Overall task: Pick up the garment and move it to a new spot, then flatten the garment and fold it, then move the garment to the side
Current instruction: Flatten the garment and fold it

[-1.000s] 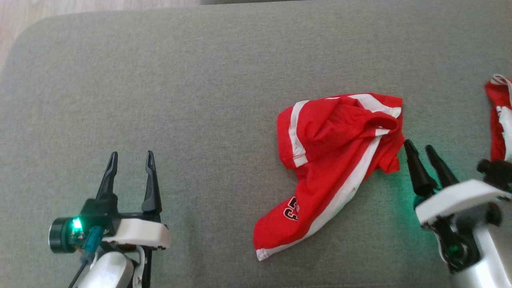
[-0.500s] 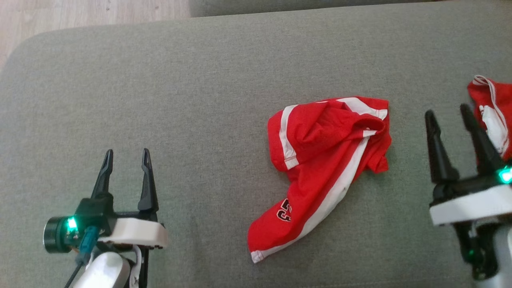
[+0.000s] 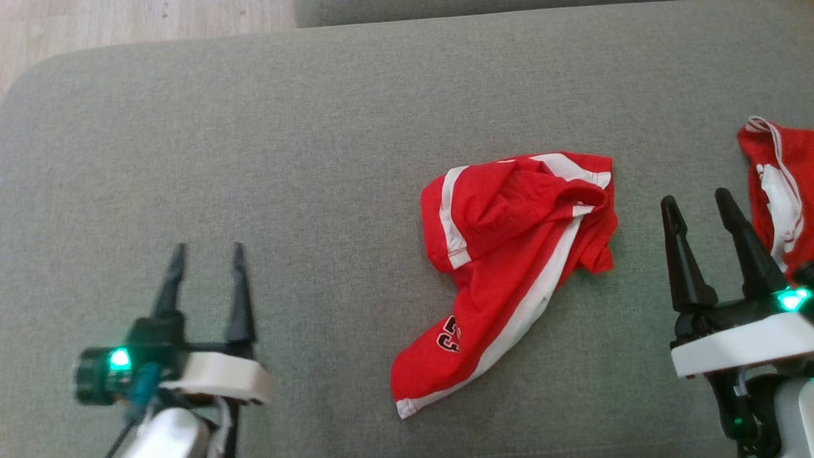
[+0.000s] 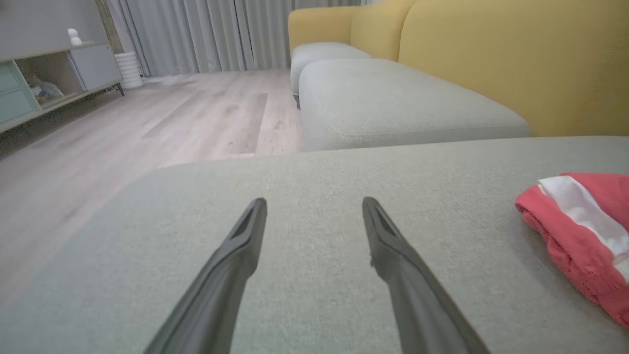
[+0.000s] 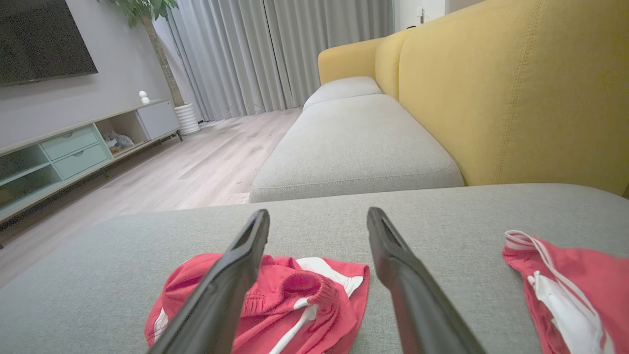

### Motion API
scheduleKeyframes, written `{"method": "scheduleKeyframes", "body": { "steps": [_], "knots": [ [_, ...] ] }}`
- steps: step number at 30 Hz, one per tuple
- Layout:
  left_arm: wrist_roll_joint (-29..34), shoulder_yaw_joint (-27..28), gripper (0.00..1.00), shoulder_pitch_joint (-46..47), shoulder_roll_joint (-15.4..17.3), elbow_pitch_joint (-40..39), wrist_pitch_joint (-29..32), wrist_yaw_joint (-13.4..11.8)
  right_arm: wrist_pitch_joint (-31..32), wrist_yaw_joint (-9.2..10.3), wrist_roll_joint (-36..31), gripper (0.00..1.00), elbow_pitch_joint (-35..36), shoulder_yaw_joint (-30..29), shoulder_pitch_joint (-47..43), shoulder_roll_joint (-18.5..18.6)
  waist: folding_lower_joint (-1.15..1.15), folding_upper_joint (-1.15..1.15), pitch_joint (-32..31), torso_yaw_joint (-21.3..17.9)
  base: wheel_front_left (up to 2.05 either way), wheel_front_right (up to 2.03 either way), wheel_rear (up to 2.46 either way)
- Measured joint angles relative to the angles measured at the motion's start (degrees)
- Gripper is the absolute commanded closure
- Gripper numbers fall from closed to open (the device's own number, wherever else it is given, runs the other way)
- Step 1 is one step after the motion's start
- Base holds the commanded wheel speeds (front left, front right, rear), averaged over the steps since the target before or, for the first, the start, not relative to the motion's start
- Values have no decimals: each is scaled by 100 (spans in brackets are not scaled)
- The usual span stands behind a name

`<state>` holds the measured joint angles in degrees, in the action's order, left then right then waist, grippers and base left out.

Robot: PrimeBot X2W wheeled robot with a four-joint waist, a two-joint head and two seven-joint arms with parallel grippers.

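Note:
The garment is red shorts with white side stripes and a black number, lying crumpled on the grey sofa cushion right of centre. My right gripper stands open just to its right, fingers apart, touching nothing. In the right wrist view the garment lies below and to the left of the open right gripper. Far off at the lower left, my left gripper is open over bare cushion. The left wrist view shows the left gripper with an edge of the garment at the right.
A second red and white garment lies at the cushion's right edge, beside my right gripper, and the right wrist view has this second garment too. Yellow sofa back borders the far side. Wooden floor lies beyond the cushion's rounded left corner.
My right gripper has risen and turned, staying just right of the garment, fingers now pointing straight up the view. The head view has shifted slightly. The garment lies as before.

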<state>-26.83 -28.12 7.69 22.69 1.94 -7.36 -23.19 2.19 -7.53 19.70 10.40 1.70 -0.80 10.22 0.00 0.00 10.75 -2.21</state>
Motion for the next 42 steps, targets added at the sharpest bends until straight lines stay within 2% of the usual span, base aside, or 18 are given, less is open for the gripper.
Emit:
{"method": "scheduleKeyframes", "body": {
  "steps": [2, 6, 12, 17, 21, 22, 23, 24, 32, 42],
  "knots": [
    [-2, -202, 0, 12, 1, -116, 246, 142, 45, 0, 31, 0, 0, 1, -1, -16, 0, 0, -2, 7, 0, 0, 0],
    [1, -991, 0, 81, -87, -388, 920, 641, 170, 0, 47, 0, -1, -11, -8, -27, 0, 0, 31, 27, 0, 0, 0],
    [-65, -2072, 0, 431, -564, -481, 1800, 1369, 245, 0, 93, 0, 0, -12, -6, -38, 0, 0, 116, 9, 0, 0, 0],
    [-149, -2424, 0, 495, -691, -166, 2074, 1671, 288, 0, 168, 0, -15, -3, 0, -53, 0, 0, 162, -92, 0, 0, 0],
    [-196, -2543, 0, 504, -693, 146, 2242, 1761, 288, 0, 245, 0, -56, -4, 0, -71, 0, 0, 190, -162, 0, 0, 0],
    [-196, -2538, 14, 505, -698, 208, 2232, 1766, 288, 0, 267, 0, -66, -3, 0, -79, 0, 0, 198, -176, 0, 0, 0],
    [-193, -2537, 62, 528, -700, 280, 2195, 1766, 288, 0, 285, 0, -77, -4, 0, -82, 0, 0, 207, -188, 0, 0, 0],
    [-199, -2516, 100, 558, -706, 356, 2181, 1764, 288, 0, 301, 0, -87, -5, 1, -86, 0, 0, 214, -197, 0, 0, 0],
    [-482, -1857, 100, 896, -683, 647, 1835, 1610, 307, 0, 414, 0, -198, -12, 7, -104, 0, 0, 239, -252, 0, 0, 0],
    [-708, -1434, 100, 1333, -417, 1123, 1896, 1667, 390, 0, 509, 0, -342, -11, 9, -171, 0, 0, 216, -303, 0, 0, 0]
  ]
}}
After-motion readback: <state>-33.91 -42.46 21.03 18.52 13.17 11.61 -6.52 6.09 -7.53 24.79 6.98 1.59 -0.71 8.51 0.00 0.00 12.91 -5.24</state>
